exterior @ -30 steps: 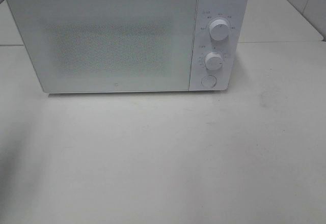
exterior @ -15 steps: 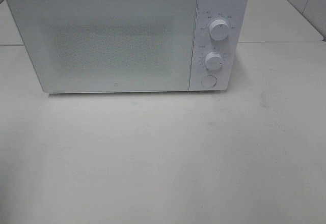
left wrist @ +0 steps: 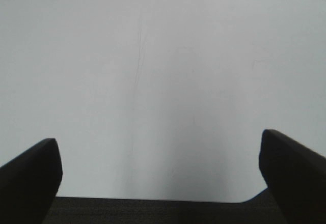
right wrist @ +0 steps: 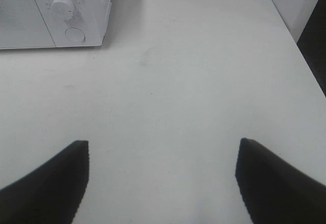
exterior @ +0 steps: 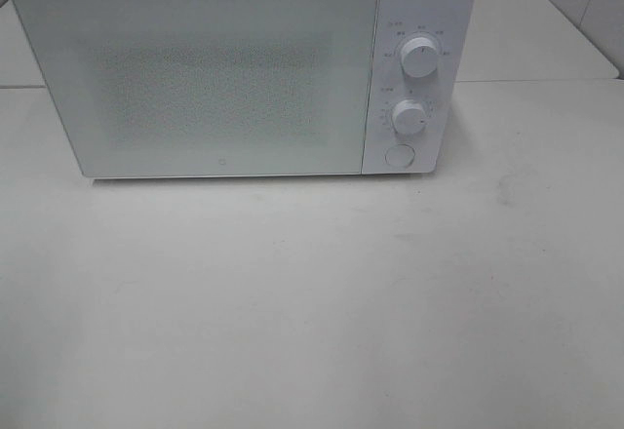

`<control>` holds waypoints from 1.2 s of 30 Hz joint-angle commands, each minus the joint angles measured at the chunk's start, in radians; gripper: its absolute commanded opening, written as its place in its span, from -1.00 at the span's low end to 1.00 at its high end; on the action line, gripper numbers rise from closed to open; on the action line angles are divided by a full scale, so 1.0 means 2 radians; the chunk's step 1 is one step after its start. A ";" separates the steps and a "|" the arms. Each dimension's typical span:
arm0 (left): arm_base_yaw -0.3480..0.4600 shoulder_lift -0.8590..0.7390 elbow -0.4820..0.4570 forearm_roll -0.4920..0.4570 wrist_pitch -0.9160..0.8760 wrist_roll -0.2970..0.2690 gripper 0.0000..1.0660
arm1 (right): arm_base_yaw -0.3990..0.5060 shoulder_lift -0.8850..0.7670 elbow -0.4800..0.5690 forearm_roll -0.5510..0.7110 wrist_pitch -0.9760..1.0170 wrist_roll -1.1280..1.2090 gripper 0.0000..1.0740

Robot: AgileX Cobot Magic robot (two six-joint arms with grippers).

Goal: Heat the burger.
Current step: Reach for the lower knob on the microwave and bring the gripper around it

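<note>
Two tools: we saw each one only through its own wrist camera.
Left tool (left wrist: 159,145): its two dark fingers (left wrist: 30,178) stood wide apart with nothing between them, and they hung above a plain white stretch of the table (left wrist: 153,71).
Right tool (right wrist: 163,146): its dark fingers (right wrist: 51,183) likewise stood wide apart and gripped nothing. It was poised over the table, well short of the microwave's control corner.
Microwave (exterior: 234,73): it was a white box standing at the far side of the table, its front turned toward the high camera.
Door (exterior: 205,83): it was shut and lay flush with the body. Its window carried a fine dotted mesh, and we could make out nothing through it.
Controls: they sat on a narrow panel to the right of the door. We counted an upper knob (exterior: 418,59), a lower knob (exterior: 409,117) beneath it, and a round button (exterior: 400,156) under both.
Burger: we could not tell where it was. None of the three views showed it, and the meshed window hid the microwave's inside.
Table surface: it was white with faint grey scuffs. One small mark lay to the right of the microwave's front corner (exterior: 507,190).
Table edge: the near rim showed in the left wrist view, with dark floor (left wrist: 153,211) below it.
</note>
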 commanded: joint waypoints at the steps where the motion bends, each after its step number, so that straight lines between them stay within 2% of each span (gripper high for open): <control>1: -0.016 -0.042 0.007 0.008 -0.002 -0.009 0.91 | -0.004 -0.013 0.001 -0.001 -0.006 0.000 0.42; 11: -0.016 -0.127 0.007 0.002 -0.002 -0.009 0.91 | -0.004 -0.013 0.001 -0.001 -0.006 0.000 0.42; 16: -0.016 -0.199 0.007 -0.011 -0.004 -0.009 0.91 | -0.004 -0.013 0.001 -0.001 -0.006 0.000 0.42; 36: -0.016 -0.197 0.008 -0.011 -0.004 -0.008 0.90 | -0.004 -0.010 0.001 -0.001 -0.006 0.000 0.42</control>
